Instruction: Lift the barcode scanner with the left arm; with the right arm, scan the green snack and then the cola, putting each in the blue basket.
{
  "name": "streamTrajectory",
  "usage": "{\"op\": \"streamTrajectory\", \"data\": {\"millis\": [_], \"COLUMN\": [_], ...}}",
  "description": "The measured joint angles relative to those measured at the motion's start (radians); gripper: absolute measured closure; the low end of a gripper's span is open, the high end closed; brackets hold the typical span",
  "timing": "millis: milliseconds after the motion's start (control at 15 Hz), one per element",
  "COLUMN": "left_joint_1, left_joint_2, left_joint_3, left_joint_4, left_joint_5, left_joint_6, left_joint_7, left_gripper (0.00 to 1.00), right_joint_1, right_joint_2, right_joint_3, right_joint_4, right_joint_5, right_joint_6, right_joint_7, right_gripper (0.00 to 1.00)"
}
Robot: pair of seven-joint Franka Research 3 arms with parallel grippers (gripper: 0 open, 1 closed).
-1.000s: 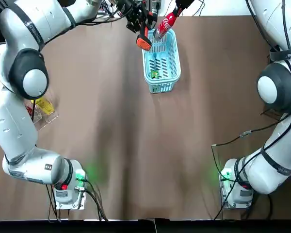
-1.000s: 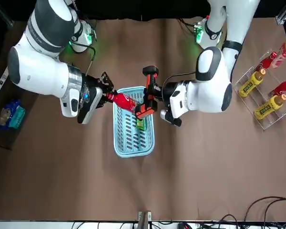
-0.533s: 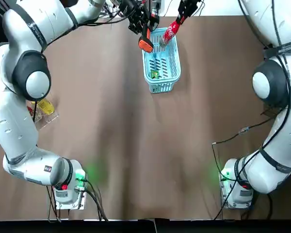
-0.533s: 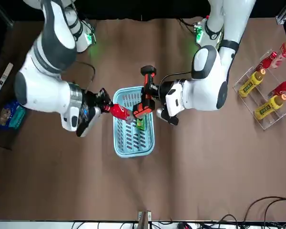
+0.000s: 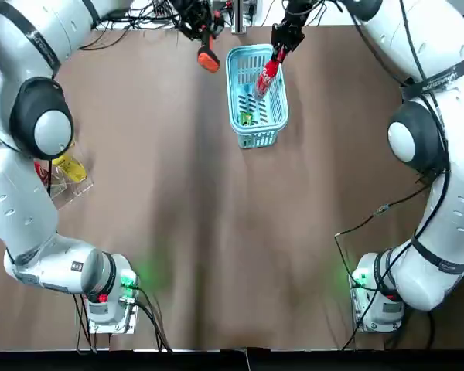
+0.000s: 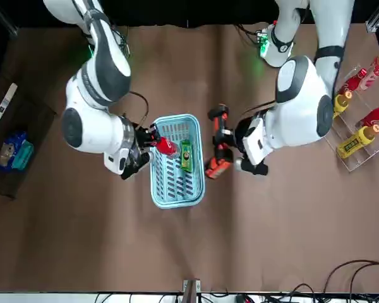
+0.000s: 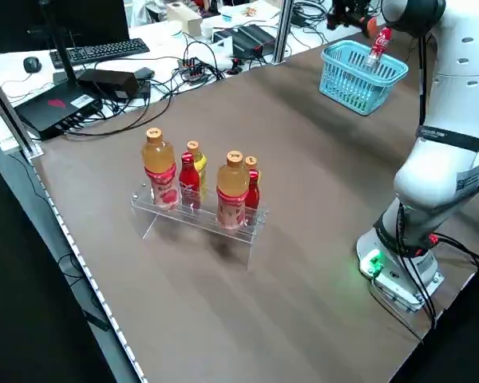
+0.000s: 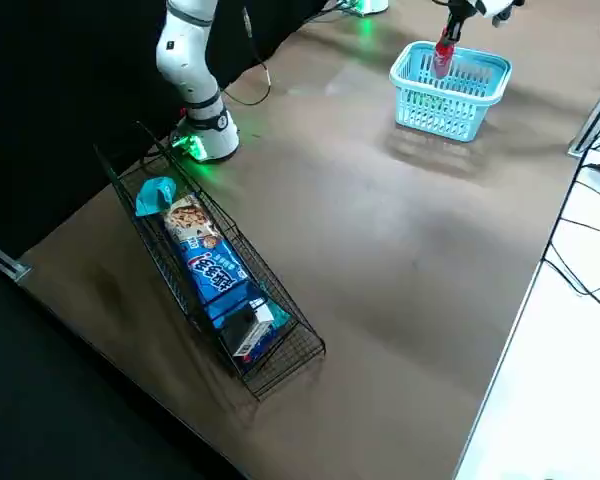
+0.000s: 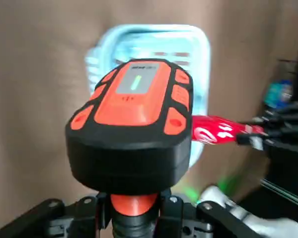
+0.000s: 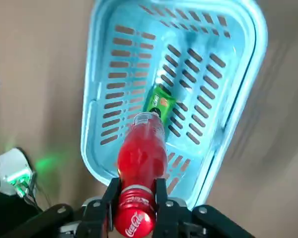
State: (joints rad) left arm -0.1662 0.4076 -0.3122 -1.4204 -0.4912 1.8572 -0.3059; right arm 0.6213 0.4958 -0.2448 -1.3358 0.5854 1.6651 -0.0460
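I see an orange-and-black scanner (image 9: 134, 106), red cola (image 10: 141, 154) with white lettering, green snack (image 10: 160, 103), light-blue slotted basket (image 10: 139, 54), brown table (image 5: 216, 232).

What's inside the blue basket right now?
The green snack lies on the floor of the blue basket. The cola, held by the right gripper, hangs over it; the floor patch beneath the bottle is covered.

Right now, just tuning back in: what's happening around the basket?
The right gripper is shut on the cola, holding it by the cap end over the blue basket, not yet released. The green snack already lies on the basket's floor. The left gripper holds the barcode scanner beside the basket, on the robot's left of it.
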Motion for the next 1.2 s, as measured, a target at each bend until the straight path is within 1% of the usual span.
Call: {"op": "streamTrajectory", "data": {"millis": [200,333,400,533,733,933,1067,1200], "left_joint_1": [0.029,0.067,0.084,0.100,0.101,0.095,0.095,0.096], "left_joint_2": [0.001,0.008,0.016,0.047,0.124,0.227,0.282,0.316], "left_joint_3": [0.004,0.006,0.011,0.027,0.031,0.030,0.030,0.030], "left_joint_4": [-0.007,-0.025,-0.034,-0.049,-0.070,-0.075,-0.074,-0.076], "left_joint_5": [0.177,0.254,0.291,0.382,0.518,0.658,0.694,0.713], "left_joint_6": [-0.059,-0.083,-0.087,-0.089,-0.087,-0.054,-0.027,-0.002], "left_joint_7": [-0.093,-0.129,-0.142,-0.153,-0.155,-0.152,-0.131,-0.102], "left_gripper": [0.63,0.63,0.63,0.63,0.63,0.63,0.63,0.63], "right_joint_1": [0.042,0.062,0.071,0.092,0.124,0.149,0.168,0.187], "right_joint_2": [0.031,0.061,0.075,0.095,0.110,0.125,0.142,0.161], "right_joint_3": [0.001,0.001,0.001,0.002,0.002,0.003,0.003,0.003], "right_joint_4": [0.000,-0.001,-0.001,-0.001,0.000,0.000,0.000,0.000], "right_joint_5": [-0.029,-0.039,-0.056,-0.128,-0.200,-0.223,-0.240,-0.257], "right_joint_6": [0.002,0.020,0.035,0.062,0.076,0.086,0.093,0.102], "right_joint_7": [0.113,0.154,0.170,0.201,0.223,0.241,0.245,0.250], "right_gripper": [0.67,0.67,0.67,0.67,0.67,0.67,0.67,0.67]}}
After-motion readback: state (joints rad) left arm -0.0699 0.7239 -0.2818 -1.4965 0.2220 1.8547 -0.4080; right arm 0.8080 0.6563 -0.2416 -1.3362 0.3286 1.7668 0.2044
